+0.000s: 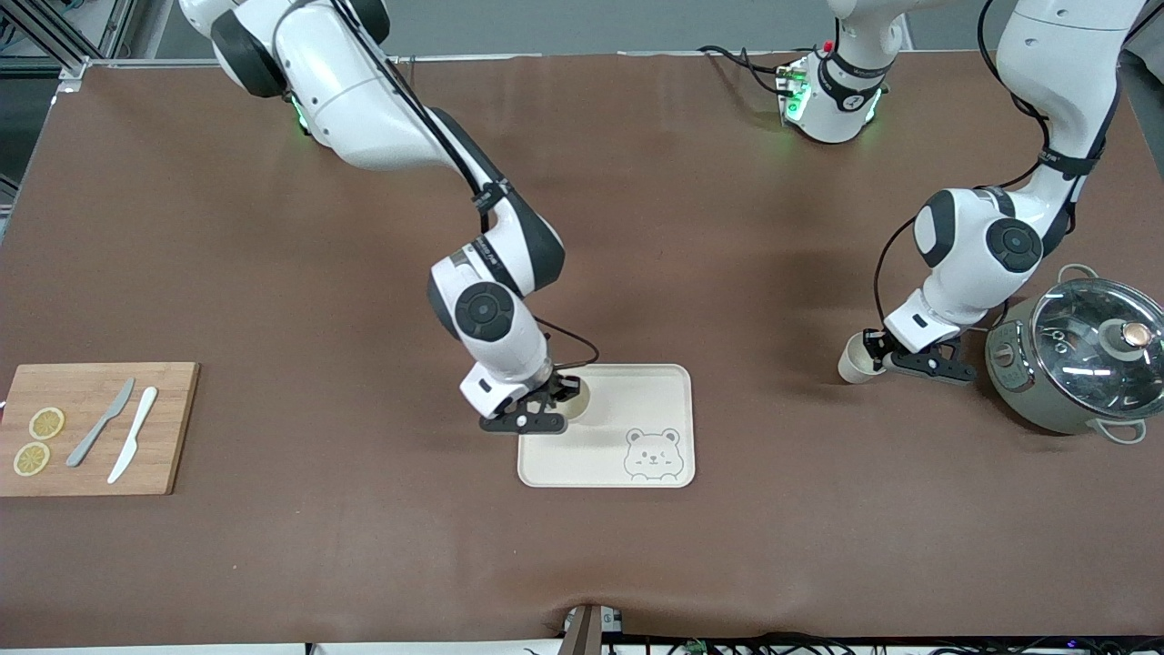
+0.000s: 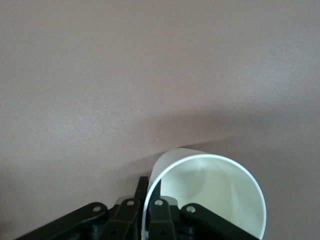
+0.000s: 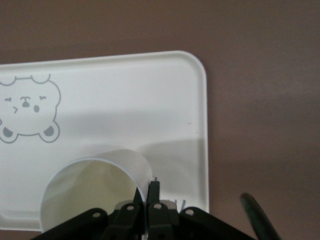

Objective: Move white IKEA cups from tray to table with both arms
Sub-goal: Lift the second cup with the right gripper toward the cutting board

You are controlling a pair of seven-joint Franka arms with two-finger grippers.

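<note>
A: While my right gripper (image 1: 556, 400) pinches the rim of one cup (image 3: 95, 192) on the tray (image 1: 668, 382), the left gripper (image 1: 880, 357) holds the other cup (image 1: 853, 361) clamped, low over the table (image 1: 364, 273).

B: Next?

A: I reckon lift right clear; set left down, release. Brown sheet, plenty of room; pot (image 1: 1082, 364) beside the left gripper, cutting board (image 1: 95, 428) well apart.

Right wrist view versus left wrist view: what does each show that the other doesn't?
Only the right wrist view shows the tray with its bear print, and the right gripper shut on the rim of a cup over that tray. Only the left wrist view shows the left gripper shut on the other cup, with nothing but bare table past it. Both show a fingertip inside the rim and brown tabletop.
</note>
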